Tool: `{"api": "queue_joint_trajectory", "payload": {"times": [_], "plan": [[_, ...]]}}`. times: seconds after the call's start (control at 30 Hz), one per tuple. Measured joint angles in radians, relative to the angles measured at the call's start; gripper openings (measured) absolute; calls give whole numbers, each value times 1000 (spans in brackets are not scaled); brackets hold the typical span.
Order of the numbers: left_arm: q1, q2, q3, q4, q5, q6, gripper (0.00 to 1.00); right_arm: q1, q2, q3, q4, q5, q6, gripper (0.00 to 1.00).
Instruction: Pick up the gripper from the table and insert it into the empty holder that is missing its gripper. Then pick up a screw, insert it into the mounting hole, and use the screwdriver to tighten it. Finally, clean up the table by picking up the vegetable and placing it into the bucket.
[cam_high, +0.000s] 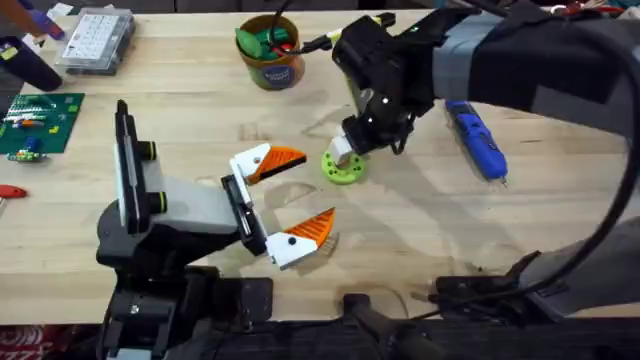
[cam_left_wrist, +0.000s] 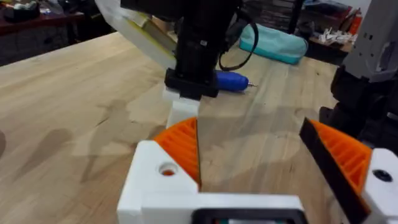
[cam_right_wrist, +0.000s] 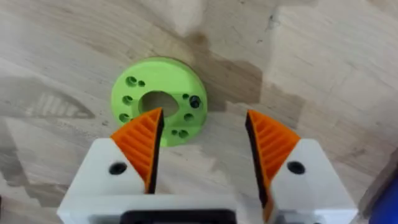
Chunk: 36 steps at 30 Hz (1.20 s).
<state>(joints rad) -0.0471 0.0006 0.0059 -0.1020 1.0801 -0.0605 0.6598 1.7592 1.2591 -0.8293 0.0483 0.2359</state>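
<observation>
Hovering open over the green disc (cam_right_wrist: 158, 101), the right gripper (cam_right_wrist: 202, 149) could nudge it sideways; left gripper (cam_high: 290, 200) open, idle.

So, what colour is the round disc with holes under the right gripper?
Bright green; the disc shows best in the right wrist view, below the right gripper.

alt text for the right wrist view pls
Looking straight down, the right gripper hangs open just above a round green disc lying flat on the light wooden table. The disc has a large centre hole ringed by smaller holes, and the gripper's orange ribbed pads hold nothing.
</observation>
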Motion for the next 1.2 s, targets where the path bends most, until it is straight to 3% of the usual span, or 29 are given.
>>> {"api": "queue_joint_trajectory", "payload": {"times": [0.47, 1.2], "plan": [[0, 0, 0, 0, 0, 0, 990, 0, 23, 0, 41, 0, 2, 500], [0, 0, 0, 0, 0, 0, 990, 0, 37, 0, 57, 0, 3, 324]]}}
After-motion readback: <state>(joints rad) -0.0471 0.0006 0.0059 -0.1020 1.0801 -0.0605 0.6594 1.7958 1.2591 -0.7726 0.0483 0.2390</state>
